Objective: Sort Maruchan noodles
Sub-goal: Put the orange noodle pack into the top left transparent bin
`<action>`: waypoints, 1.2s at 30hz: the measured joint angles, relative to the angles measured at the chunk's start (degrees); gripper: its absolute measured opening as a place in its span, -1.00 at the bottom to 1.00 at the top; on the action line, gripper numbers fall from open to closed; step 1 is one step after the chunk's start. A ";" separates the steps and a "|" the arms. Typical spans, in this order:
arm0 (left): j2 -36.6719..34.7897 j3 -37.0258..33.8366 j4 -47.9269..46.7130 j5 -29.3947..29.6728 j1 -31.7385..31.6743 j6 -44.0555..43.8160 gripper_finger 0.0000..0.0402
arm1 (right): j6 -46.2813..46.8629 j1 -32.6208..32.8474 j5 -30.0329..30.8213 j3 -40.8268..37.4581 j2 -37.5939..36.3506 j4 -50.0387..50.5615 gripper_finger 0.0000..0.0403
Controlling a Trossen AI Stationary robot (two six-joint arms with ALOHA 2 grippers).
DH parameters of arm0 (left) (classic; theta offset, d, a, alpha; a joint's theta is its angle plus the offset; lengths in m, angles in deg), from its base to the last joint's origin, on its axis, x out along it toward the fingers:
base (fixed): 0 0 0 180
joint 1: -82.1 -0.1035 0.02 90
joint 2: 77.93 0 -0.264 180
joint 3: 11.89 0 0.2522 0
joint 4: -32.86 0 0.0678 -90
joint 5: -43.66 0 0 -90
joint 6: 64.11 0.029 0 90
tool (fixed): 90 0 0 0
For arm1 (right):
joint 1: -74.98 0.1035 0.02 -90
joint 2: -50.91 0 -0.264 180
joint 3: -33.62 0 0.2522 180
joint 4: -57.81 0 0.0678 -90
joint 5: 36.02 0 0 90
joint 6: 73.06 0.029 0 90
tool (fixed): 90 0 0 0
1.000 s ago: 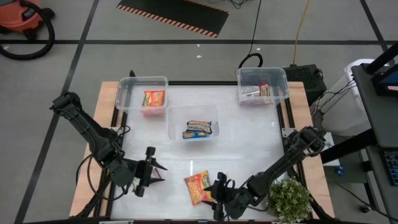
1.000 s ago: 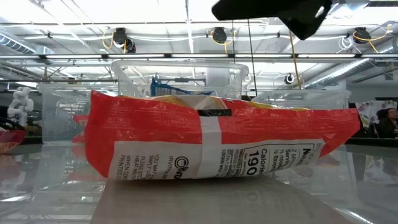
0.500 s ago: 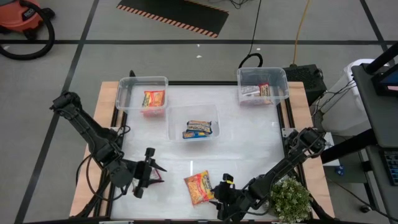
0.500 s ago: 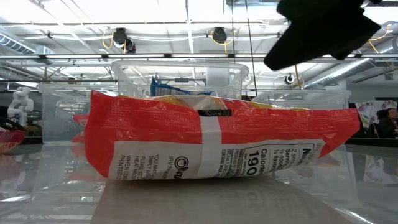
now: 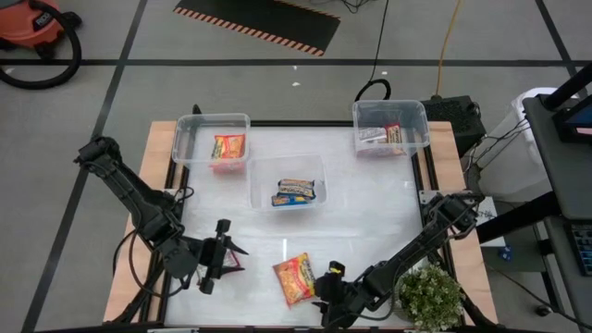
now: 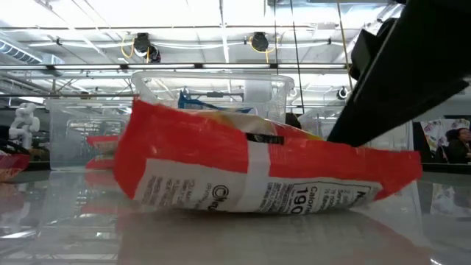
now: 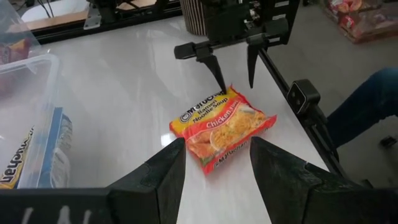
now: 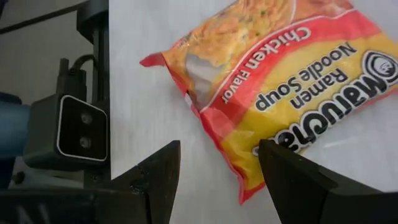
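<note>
One orange packet (image 5: 294,278) lies loose on the table's near edge; another lies under my left gripper, and the rest already sit in the three far bins (image 5: 210,139). My right gripper (image 5: 321,287) stands just beside the orange packet, jaws apart, gripping nothing. My left gripper (image 5: 231,258) waits open, nearby to the left.

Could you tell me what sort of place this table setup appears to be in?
Probably a robotics lab or workshop: exposed ceiling pipes and strip lights, a black-and-yellow hazard-striped floor mat, an orange shop vacuum, and a small white humanoid robot figure in the background.
</note>
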 joint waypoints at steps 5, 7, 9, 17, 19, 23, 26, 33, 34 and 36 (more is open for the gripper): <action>0.00 0.00 -0.04 0.00 0.00 0.75 -0.07 | -1.22 -0.01 3.65 0.00 -0.08 1.87 0.04; 0.00 0.00 -0.04 0.02 0.00 1.29 -0.07 | -1.86 -0.46 6.10 0.00 -0.09 2.56 0.04; 0.00 0.00 -0.05 0.02 0.00 1.51 -0.07 | -3.12 -0.93 7.69 0.00 -0.09 2.27 0.04; 0.00 0.00 -0.15 0.04 0.00 2.14 -0.07 | -4.08 -1.46 7.79 1.01 -0.76 1.93 0.04; 0.00 0.00 -0.15 0.04 0.00 2.11 -0.07 | -4.10 -1.46 8.00 1.96 -1.25 3.44 0.04; 0.00 0.00 -0.13 0.04 0.00 1.15 -0.07 | -2.78 -1.07 9.26 2.95 -2.21 8.51 0.04; 0.00 0.00 -0.14 0.04 0.00 0.19 -0.07 | -0.60 -0.43 8.20 2.97 -2.25 12.21 0.04; 1.99 0.02 -0.12 0.07 0.07 -0.22 -0.07 | 2.13 0.13 7.30 1.52 -2.25 14.35 0.04; 2.49 0.02 -0.11 0.07 0.01 -0.15 -0.07 | 2.00 0.10 7.30 1.39 -2.25 13.89 0.04; 3.46 0.02 -0.15 0.04 -0.20 0.39 -0.07 | 0.61 -0.29 7.27 1.01 -1.87 11.61 0.04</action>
